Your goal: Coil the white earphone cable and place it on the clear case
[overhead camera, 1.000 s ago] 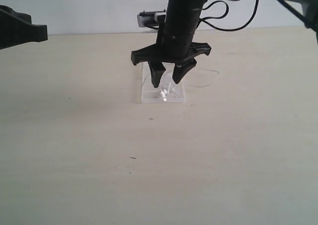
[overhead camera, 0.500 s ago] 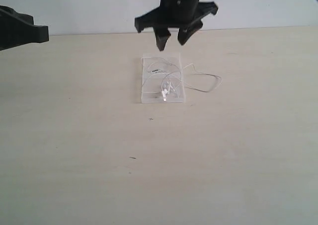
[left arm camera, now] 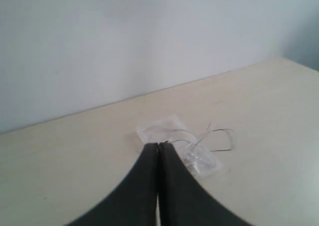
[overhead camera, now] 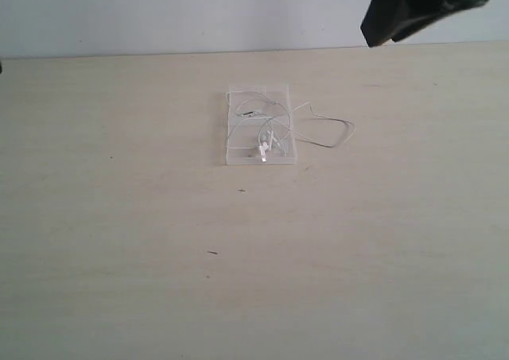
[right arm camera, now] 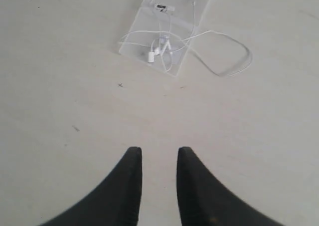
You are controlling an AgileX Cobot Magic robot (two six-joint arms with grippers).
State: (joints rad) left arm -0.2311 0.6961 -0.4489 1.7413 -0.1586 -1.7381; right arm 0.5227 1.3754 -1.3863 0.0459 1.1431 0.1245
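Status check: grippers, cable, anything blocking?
Left gripper shut, empty. Right gripper open, empty. White earphone cable loosely piled on clear case, one loop spilling onto table. Nothing in the way.

Matte black left fingers [left arm camera: 142,196], smooth, tapering to narrow tips, matching curved black right fingers [right arm camera: 127,191], dark blurred arm [overhead camera: 406,10]

Place: a robotics lab bench, I'd say.
Surface: wide pale wood-grain tabletop [overhead camera: 159,280] with a few small dark marks.
Backdrop: blank white wall [overhead camera: 159,14] along the far edge.
Machinery: the right gripper [right arm camera: 159,152], black and two-fingered, above the tabletop.
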